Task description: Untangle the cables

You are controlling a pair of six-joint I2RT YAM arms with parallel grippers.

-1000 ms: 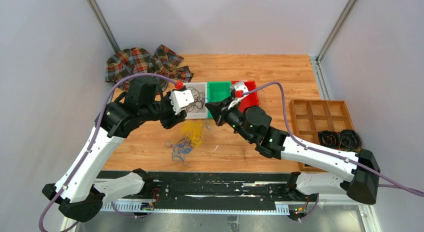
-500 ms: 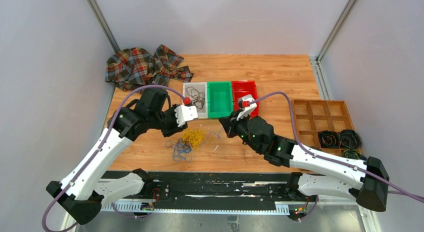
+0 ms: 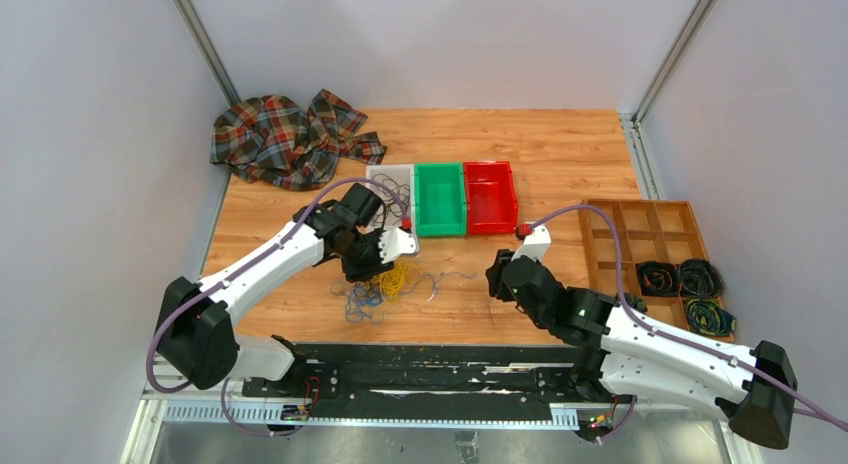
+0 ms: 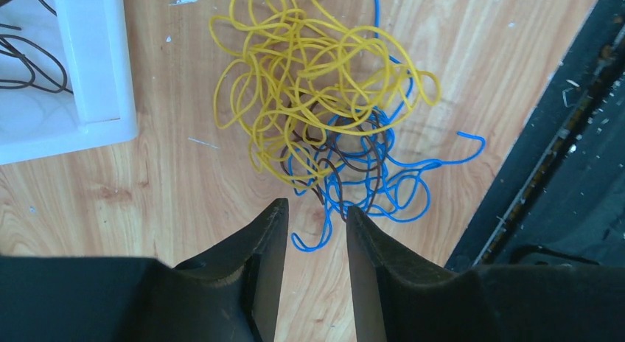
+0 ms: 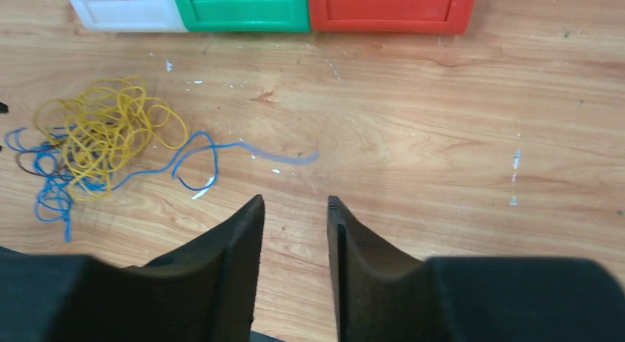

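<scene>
On the table, tangled cables stretch left-to-right.

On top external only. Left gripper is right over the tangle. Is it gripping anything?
Observer: No. The left wrist view shows the left gripper open and empty, with a blue loop end showing between its fingers.
Operator: Tangle just yellow and blue?
Observer: No. A dark brown cable threads through the cables where yellow meets blue.
Operator: Right gripper?
Observer: The right gripper is open and empty over bare table. One blue strand trails from the pile toward it and ends short of its fingertips.
</scene>
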